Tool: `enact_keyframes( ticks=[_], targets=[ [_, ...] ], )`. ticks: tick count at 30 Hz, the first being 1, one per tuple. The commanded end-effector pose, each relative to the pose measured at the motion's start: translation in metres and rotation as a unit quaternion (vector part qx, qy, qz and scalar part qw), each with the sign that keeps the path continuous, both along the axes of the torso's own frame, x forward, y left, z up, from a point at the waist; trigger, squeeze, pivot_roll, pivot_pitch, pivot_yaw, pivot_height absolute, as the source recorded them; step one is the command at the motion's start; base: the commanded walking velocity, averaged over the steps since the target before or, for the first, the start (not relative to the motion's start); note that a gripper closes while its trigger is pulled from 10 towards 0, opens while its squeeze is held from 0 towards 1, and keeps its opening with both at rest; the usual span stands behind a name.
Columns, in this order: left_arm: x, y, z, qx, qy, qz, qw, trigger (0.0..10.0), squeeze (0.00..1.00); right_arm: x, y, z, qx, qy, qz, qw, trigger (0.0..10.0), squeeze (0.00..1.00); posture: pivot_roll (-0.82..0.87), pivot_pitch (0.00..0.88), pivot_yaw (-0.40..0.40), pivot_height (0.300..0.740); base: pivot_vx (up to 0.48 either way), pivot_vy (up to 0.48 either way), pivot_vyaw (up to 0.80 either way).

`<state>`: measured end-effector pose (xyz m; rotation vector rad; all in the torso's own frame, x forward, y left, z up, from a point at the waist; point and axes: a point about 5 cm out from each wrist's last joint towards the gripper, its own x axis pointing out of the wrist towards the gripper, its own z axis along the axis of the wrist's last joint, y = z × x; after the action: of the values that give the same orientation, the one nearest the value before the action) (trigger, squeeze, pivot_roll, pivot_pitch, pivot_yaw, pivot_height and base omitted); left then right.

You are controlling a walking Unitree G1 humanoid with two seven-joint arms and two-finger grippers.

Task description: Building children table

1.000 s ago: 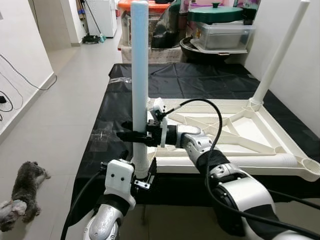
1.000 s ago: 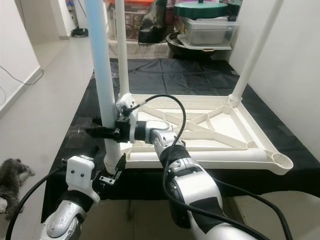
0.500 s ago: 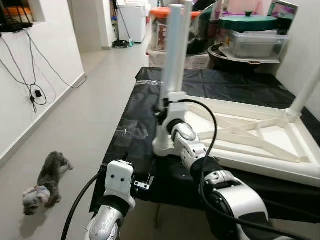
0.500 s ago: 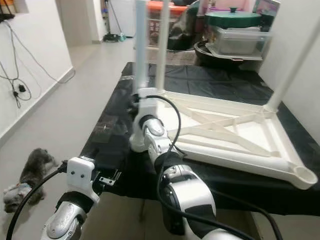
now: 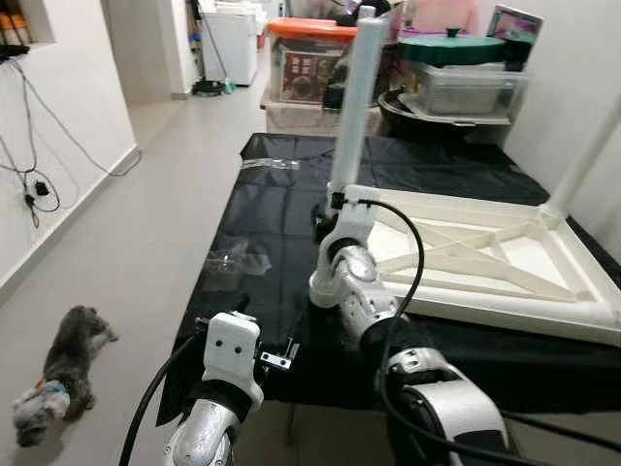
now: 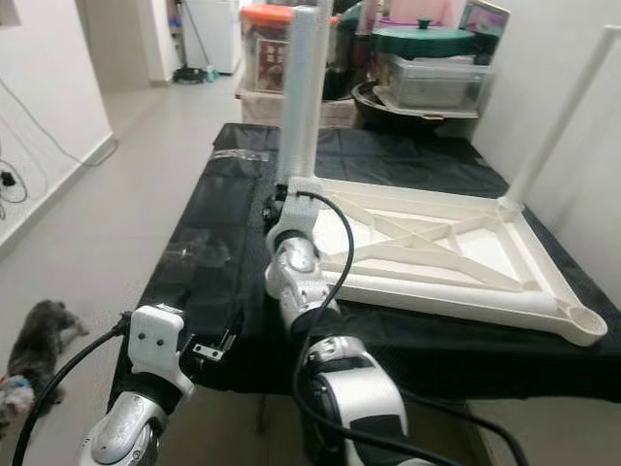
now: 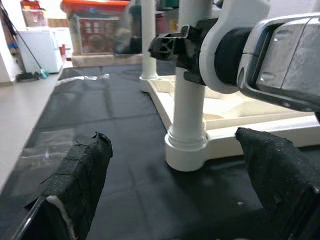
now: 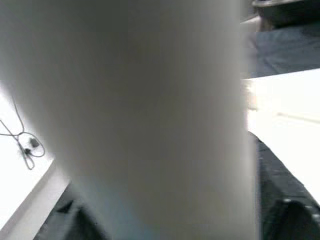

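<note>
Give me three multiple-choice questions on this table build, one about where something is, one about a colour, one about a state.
1. Where is the dog?
A. On the table frame
B. On the floor to the robot's left of the table
C. Under the black cloth

2. What colour is the cloth under the upturned table frame?
A. Black
B. Red
C. Yellow

3. How does the left pincer stand?
A. Shut on a leg
B. Shut on nothing
C. Open

Answers:
1. B: the dog lies on the grey floor tiles, off to the left of the work surface.
2. A: the cloth is black, with the white table frame lying on it.
3. C: the left pincer has its fingers spread wide, holding nothing.
</note>
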<state>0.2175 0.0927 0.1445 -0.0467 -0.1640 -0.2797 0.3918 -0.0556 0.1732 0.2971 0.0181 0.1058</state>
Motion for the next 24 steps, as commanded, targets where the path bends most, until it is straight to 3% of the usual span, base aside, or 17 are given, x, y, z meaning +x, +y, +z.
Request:
enact_keyframes(
  ticks=[1, 4, 5, 6, 8, 9, 10, 11, 13, 14, 16, 17, 19, 21, 22, 23, 24],
  targets=[
    [-0.001, -0.002, -0.002, 0.002, 0.003, -0.002, 1.0, 10.0, 0.0, 0.003, -0.002, 0.009, 0.025, -0.031, 0.051, 0.998, 10.0, 0.0, 0.01, 0.0, -0.042, 0.74, 0.0, 0.0, 0.0],
    [-0.001, -0.002, -0.003, 0.002, 0.003, -0.002, 1.0, 10.0, 0.0, 0.003, -0.001, 0.014, 0.035, -0.046, 0.079, 0.995, 10.0, 0.0, -0.01, 0.0, -0.03, 0.74, 0.0, 0.0, 0.0],
    [-0.001, -0.002, -0.002, 0.001, 0.003, -0.002, 1.0, 10.0, 0.0, 0.003, 0.0, 0.017, 0.07, -0.052, 0.128, 0.988, 10.0, 0.0, -0.01, 0.0, -0.032, 0.74, 0.0, 0.0, 0.0],
    [-0.001, -0.002, -0.002, 0.001, 0.003, -0.002, 1.0, 10.0, 0.0, 0.003, 0.0, 0.017, 0.07, -0.052, 0.128, 0.988, 10.0, 0.0, -0.01, 0.0, -0.032, 0.74, 0.0, 0.0, 0.0],
    [0.0, -0.003, -0.001, 0.001, 0.002, -0.003, 1.0, 10.0, 0.0, 0.002, -0.004, 0.019, 0.09, -0.066, 0.224, 0.968, 10.0, 0.0, -0.01, 0.0, -0.038, 0.74, 0.0, 0.0, 0.0],
    [0.0, -0.003, -0.001, 0.001, 0.002, -0.003, 1.0, 10.0, 0.0, 0.002, -0.004, 0.019, 0.09, -0.066, 0.224, 0.968, 10.0, 0.0, -0.01, 0.0, -0.038, 0.74, 0.0, 0.0, 0.0],
    [-0.001, -0.003, -0.001, 0.001, 0.001, -0.002, 1.0, 10.0, 0.0, 0.0, -0.005, 0.021, 0.086, -0.071, 0.28, 0.954, 10.0, 0.0, -0.01, 0.0, -0.038, 0.74, 0.0, 0.0, 0.0],
    [-0.001, -0.003, -0.001, 0.001, 0.001, -0.002, 1.0, 10.0, 0.0, 0.0, -0.005, 0.021, 0.086, -0.071, 0.28, 0.954, 10.0, 0.0, -0.01, 0.0, -0.038, 0.74, 0.0, 0.0, 0.0],
    [0.0, -0.002, -0.001, 0.001, 0.001, -0.001, 1.0, 10.0, 0.0, -0.004, -0.004, 0.023, 0.063, -0.076, 0.375, 0.922, 10.0, 0.0, -0.04, 0.0, -0.033, 0.74, 0.0, 0.0, 0.0],
    [0.0, -0.002, -0.001, 0.001, 0.001, -0.001, 1.0, 10.0, 0.0, -0.004, -0.004, 0.023, 0.063, -0.076, 0.375, 0.922, 10.0, 0.0, -0.04, 0.0, -0.033, 0.74, 0.0, 0.0, 0.0],
    [0.001, -0.003, -0.001, 0.001, 0.0, -0.004, 1.0, 10.0, 0.0, -0.013, 0.005, 0.022, 0.012, -0.066, 0.498, 0.864, 10.0, 0.0, -0.03, 0.0, -0.031, 0.74, 0.0, 0.0, 0.0],
    [0.001, -0.003, -0.001, 0.0, 0.0, -0.004, 1.0, 10.0, 0.0, -0.016, 0.008, 0.021, -0.001, -0.06, 0.536, 0.842, 10.0, 0.0, -0.02, 0.0, -0.035, 0.74, 0.0, 0.0, 0.0],
    [0.001, -0.003, -0.001, 0.0, 0.0, -0.004, 1.0, 10.0, 0.0, -0.016, 0.008, 0.021, -0.001, -0.06, 0.536, 0.842, 10.0, 0.0, -0.02, 0.0, -0.035, 0.74, 0.0, 0.0, 0.0],
    [0.001, -0.002, 0.0, 0.002, -0.002, -0.003, 1.0, 10.0, 0.0, -0.024, 0.016, 0.019, -0.026, -0.05, 0.606, 0.794, 10.0, 0.0, -0.02, 0.0, -0.035, 0.74, 0.0, 0.0, 0.0],
    [0.002, -0.001, 0.0, 0.003, -0.002, -0.001, 1.0, 10.0, 0.0, -0.027, 0.021, 0.02, -0.035, -0.048, 0.626, 0.778, 10.0, 0.0, 0.0, 0.0, -0.039, 0.74, 0.0, 0.0, 0.0],
    [0.002, -0.001, 0.0, 0.004, -0.003, 0.0, 1.0, 10.0, 0.0, -0.028, 0.024, 0.021, -0.04, -0.046, 0.638, 0.768, 10.0, 0.0, 0.0, 0.0, -0.039, 0.74, 0.0, 0.0, 0.0],
    [0.002, -0.001, 0.0, 0.004, -0.003, 0.0, 1.0, 10.0, 0.0, -0.028, 0.024, 0.021, -0.04, -0.046, 0.638, 0.768, 10.0, 0.0, 0.0, 0.0, -0.039, 0.74, 0.0, 0.0, 0.0]
  ],
)
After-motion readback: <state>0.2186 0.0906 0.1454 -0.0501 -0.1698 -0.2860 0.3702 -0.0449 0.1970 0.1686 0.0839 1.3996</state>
